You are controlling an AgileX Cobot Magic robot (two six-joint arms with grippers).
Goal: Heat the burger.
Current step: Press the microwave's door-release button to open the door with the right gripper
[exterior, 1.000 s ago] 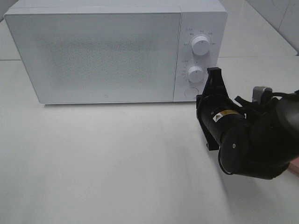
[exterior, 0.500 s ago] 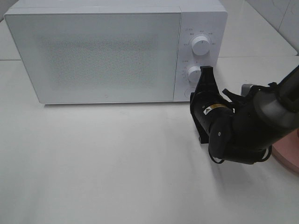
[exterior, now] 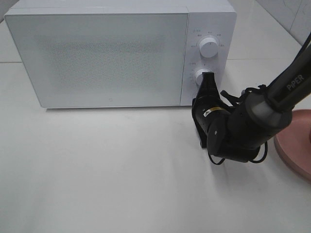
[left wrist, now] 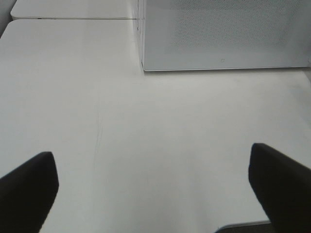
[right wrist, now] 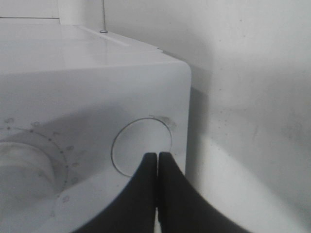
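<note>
The burger is out of view in every frame. The white microwave (exterior: 112,58) stands at the back of the table with its door closed. My right gripper (exterior: 207,77) is shut with nothing in it, right in front of the control panel. In the right wrist view the shut right gripper (right wrist: 158,156) points at the round button (right wrist: 141,145) beside the lower knob (right wrist: 22,165); I cannot tell if it touches. My left gripper (left wrist: 153,194) is open over bare table, its fingers (left wrist: 26,187) wide apart, the microwave's corner (left wrist: 146,65) ahead.
A flat pink plate (exterior: 297,145) lies at the right edge of the table, beside the right arm. Two white knobs sit on the panel, the upper knob (exterior: 208,47) above the lower knob (exterior: 200,77). White table (exterior: 107,165) spreads in front of the microwave.
The right arm has swung left and in toward the microwave's control panel, its shut tips closing on the button area. More of the pink plate now shows behind it. The left gripper has not changed.
</note>
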